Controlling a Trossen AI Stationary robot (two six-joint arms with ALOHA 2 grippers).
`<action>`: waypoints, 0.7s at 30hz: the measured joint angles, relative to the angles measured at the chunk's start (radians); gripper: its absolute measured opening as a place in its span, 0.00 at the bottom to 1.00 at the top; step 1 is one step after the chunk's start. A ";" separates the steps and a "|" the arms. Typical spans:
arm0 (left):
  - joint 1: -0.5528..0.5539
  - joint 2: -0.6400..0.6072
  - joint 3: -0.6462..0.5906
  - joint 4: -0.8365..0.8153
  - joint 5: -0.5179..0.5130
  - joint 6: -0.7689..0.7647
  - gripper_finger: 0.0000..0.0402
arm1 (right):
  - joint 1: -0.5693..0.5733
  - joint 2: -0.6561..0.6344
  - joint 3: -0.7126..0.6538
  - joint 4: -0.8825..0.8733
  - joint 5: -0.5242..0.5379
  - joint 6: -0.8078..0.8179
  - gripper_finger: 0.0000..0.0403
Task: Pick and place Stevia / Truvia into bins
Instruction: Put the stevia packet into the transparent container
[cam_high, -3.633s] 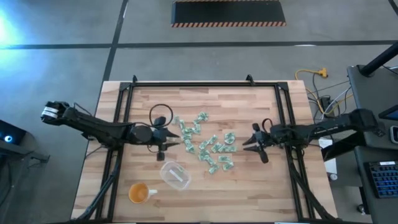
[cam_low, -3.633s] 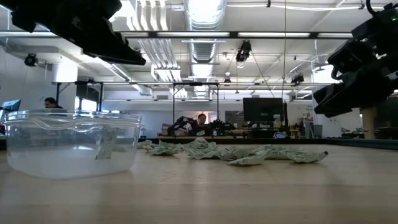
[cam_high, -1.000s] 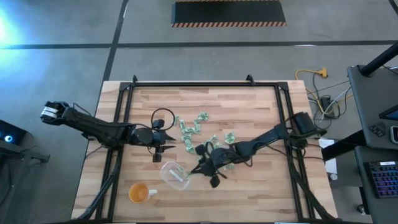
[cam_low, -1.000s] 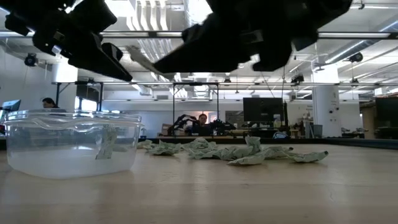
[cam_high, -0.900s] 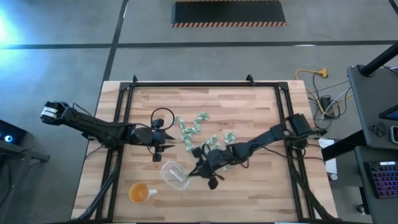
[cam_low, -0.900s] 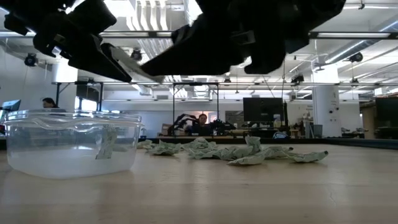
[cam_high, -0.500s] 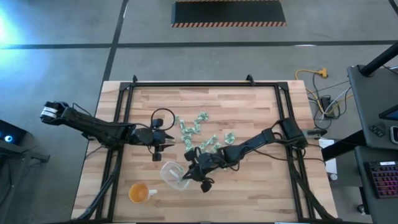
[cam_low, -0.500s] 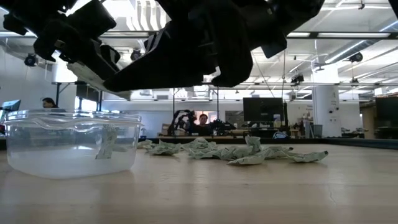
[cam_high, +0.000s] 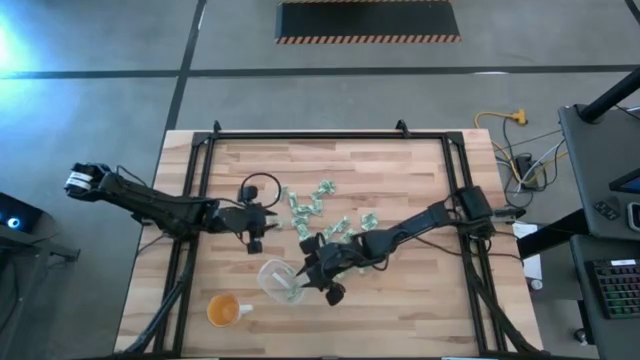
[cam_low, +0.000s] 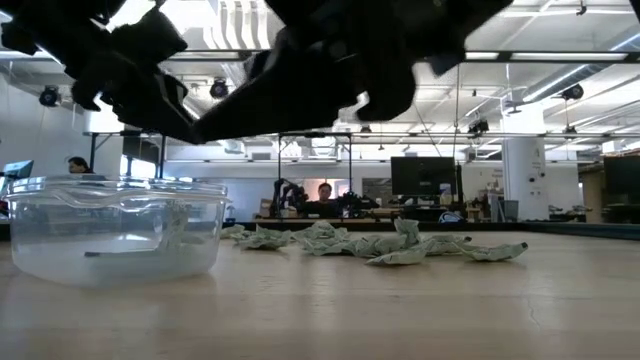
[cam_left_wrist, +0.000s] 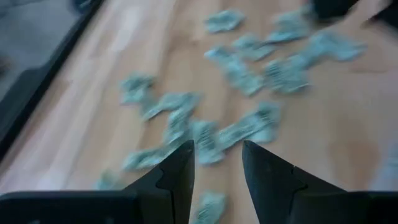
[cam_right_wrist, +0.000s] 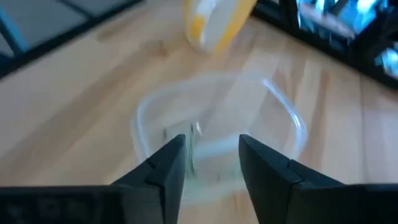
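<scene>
Several pale green and white Stevia / Truvia packets (cam_high: 325, 228) lie loose on the wooden table's middle, and show as a low heap (cam_low: 385, 245) in the low view. The clear bin (cam_high: 272, 276) stands nearer the front edge. My right gripper (cam_right_wrist: 211, 155) hovers open just above the bin's rim (cam_right_wrist: 286, 118), with a packet (cam_right_wrist: 193, 140) below it inside the bin. My left gripper (cam_left_wrist: 217, 162) is open in the air, left of the packets (cam_left_wrist: 249, 81), holding nothing.
A small orange cup (cam_high: 225, 310) stands left of the bin near the front edge, seen beyond the bin as the orange cup (cam_right_wrist: 217, 22) in the right wrist view. A black frame rail (cam_high: 195, 200) borders the table. Bare wood lies right of the bin.
My right gripper has moved from the right edge of the packet heap toward the table's left and near edge, and now stands over the bin. My left gripper has stayed in place and swung its fingers a little toward the far edge.
</scene>
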 joint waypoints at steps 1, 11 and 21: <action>0.003 0.000 0.000 -0.032 -0.021 -0.027 0.29 | 0.000 -0.018 0.000 -0.046 0.010 0.009 0.36; 0.039 0.041 -0.002 -0.204 0.026 -0.154 0.29 | 0.027 -0.237 -0.098 -0.362 0.022 0.115 0.37; 0.070 0.254 0.000 -0.102 0.008 0.083 0.29 | 0.045 -0.373 -0.319 -0.281 0.022 0.168 0.32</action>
